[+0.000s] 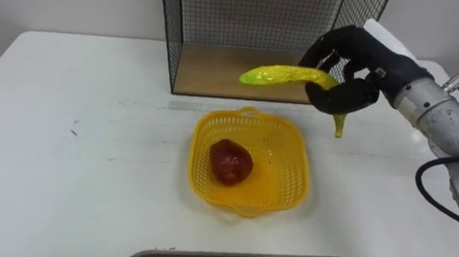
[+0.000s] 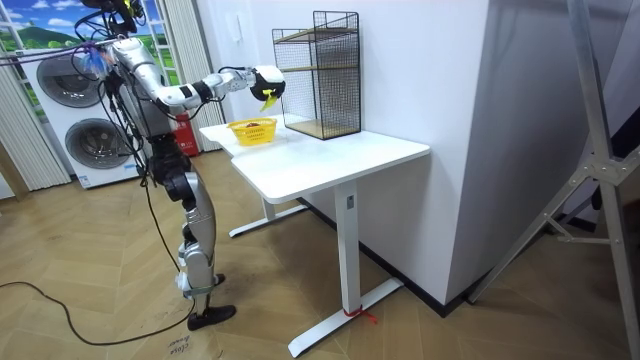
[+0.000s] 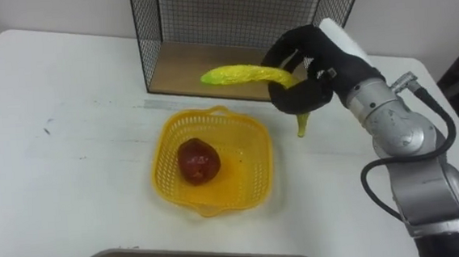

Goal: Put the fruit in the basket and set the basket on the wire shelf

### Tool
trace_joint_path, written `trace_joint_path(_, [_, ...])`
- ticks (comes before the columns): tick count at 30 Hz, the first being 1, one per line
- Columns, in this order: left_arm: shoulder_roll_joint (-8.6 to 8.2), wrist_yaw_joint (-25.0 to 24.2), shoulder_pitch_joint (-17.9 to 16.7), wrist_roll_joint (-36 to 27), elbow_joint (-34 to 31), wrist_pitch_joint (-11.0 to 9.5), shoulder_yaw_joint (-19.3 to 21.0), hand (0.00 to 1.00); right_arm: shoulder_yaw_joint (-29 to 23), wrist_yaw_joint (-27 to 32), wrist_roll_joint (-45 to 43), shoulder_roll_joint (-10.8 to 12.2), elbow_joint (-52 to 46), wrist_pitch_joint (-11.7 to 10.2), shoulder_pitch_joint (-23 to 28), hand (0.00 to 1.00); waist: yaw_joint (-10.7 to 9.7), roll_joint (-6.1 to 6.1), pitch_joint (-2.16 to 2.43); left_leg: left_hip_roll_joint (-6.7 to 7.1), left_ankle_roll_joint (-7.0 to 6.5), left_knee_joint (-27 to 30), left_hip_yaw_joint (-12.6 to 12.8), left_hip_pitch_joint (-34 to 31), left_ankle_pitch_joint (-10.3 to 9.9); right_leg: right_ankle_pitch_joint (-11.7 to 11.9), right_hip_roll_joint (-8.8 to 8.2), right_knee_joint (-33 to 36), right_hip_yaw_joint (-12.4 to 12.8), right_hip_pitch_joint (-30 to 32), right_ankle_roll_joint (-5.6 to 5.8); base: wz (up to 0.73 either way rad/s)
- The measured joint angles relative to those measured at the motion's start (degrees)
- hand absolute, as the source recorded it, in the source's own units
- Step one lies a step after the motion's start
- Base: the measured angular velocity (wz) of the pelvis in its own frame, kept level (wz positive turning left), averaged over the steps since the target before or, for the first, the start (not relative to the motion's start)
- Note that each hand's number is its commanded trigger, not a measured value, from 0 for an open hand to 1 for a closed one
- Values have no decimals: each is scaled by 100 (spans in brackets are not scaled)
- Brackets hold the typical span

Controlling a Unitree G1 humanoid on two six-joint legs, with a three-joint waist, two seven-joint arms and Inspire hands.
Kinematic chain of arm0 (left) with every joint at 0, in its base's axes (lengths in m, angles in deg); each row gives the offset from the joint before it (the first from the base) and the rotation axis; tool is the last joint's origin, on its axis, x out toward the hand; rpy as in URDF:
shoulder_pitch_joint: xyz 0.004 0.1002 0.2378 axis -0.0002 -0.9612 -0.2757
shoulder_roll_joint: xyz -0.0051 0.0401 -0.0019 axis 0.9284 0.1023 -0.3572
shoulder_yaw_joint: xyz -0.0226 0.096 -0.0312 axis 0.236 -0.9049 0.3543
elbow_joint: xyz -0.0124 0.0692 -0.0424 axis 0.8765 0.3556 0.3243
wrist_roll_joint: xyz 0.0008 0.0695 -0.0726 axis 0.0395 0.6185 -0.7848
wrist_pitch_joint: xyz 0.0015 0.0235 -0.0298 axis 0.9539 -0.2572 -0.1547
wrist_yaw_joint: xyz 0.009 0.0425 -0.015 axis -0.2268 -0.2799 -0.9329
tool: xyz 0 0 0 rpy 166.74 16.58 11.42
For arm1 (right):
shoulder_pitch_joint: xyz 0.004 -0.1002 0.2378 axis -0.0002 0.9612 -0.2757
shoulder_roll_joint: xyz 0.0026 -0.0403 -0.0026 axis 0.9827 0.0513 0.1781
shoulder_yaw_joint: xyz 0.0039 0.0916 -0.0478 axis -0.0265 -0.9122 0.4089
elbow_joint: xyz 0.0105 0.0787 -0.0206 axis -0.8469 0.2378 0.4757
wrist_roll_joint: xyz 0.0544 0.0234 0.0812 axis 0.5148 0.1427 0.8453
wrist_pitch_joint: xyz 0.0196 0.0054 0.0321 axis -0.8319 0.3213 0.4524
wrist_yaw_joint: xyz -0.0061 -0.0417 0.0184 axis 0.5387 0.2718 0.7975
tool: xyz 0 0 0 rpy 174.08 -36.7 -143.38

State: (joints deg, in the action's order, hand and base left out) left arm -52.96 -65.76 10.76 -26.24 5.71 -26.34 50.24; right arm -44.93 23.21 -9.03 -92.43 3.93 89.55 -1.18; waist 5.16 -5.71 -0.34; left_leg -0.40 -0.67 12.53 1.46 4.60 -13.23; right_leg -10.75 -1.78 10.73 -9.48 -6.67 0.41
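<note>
Right hand (image 1: 353, 59): comes in from the right, raised above the table (image 1: 76, 131). Dark fingers curled round a banana (image 1: 278, 74), thumb closing under it. A gap showing between upper fingers and fruit.

Banana: yellow-green, lying roughly level in the grip. Long end sticks out toward the left of the hand; short stem end hangs down below the fingers. It is clear of the table and touches nothing but the hand.

Position of banana: in front of the lower opening of the wire shelf (image 1: 230, 23), up over the far right corner of the basket (image 1: 293, 173). Cannot tell whether it is directly above the basket or just past its rim.

Basket: yellow plastic mesh, sitting flat on the table just in front of the shelf, apart from it. One red fruit (image 1: 230, 162) lies inside, left of centre on the bottom.

Shelf: black wire cage with wooden boards, at the far edge of the table. Lower board bare where visible.

Room view: robot stands upright at the table's end on the room view's left, right arm stretched forward, hand (image 2: 268, 84) held higher than the basket (image 2: 252, 131).
</note>
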Motion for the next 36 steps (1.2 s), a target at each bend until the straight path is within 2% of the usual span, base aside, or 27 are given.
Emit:
trace_joint_path(3, [-5,1,16,5,-4,6,-23,0,150,-131,-5,7,-208,2,2,100,5,2,-1,-1,0,-35,9,0,0,0,3,-1,6,1,0,0])
trace_joint_path(7, [-11,1,9,5,-85,19,-108,0,262,-293,-241,222,-252,11,6,100,48,-17,9,-1,0,-22,11,-2,0,0,4,-1,13,5,0,0])
trace_joint_path(14, [-10,1,57,0,-90,20,-107,0,358,-776,-421,384,-252,17,184,100,151,-38,22,-1,0,12,5,-14,0,0,2,-1,-11,-5,0,1])
trace_joint_path(16, [-12,1,53,1,-90,55,-107,0,381,-952,-542,461,-252,114,204,100,149,-26,15,-2,1,10,5,-51,-1,0,3,-1,-12,18,0,0])
trace_joint_path(23, [-12,1,7,2,-89,63,-107,0,415,-1176,-822,477,-253,139,469,100,157,-14,9,-3,1,64,3,-117,-1,2,2,10,-12,70,-3,0])
trace_joint_path(24, [-12,1,10,2,-89,63,-108,0,425,-1226,-860,477,-254,142,489,80,156,-7,5,-3,1,68,3,-123,-1,3,2,12,-12,74,-4,0])
trace_joint_path(25, [-12,1,16,2,-89,63,-107,0,425,-1254,-879,477,-254,149,509,22,157,-1,3,-4,1,67,2,-126,-1,3,2,13,-12,76,-4,0])
trace_joint_path(26, [-12,1,16,2,-89,63,-107,0,426,-1275,-880,478,-254,163,510,1,157,2,4,-5,1,66,3,-128,-1,3,3,14,-12,77,-4,0])
trace_joint_path(36, [-12,1,21,4,-89,63,-107,0,426,-1459,-925,483,-384,245,512,0,156,7,6,-6,1,71,3,-129,-1,4,3,17,-12,77,-7,0])
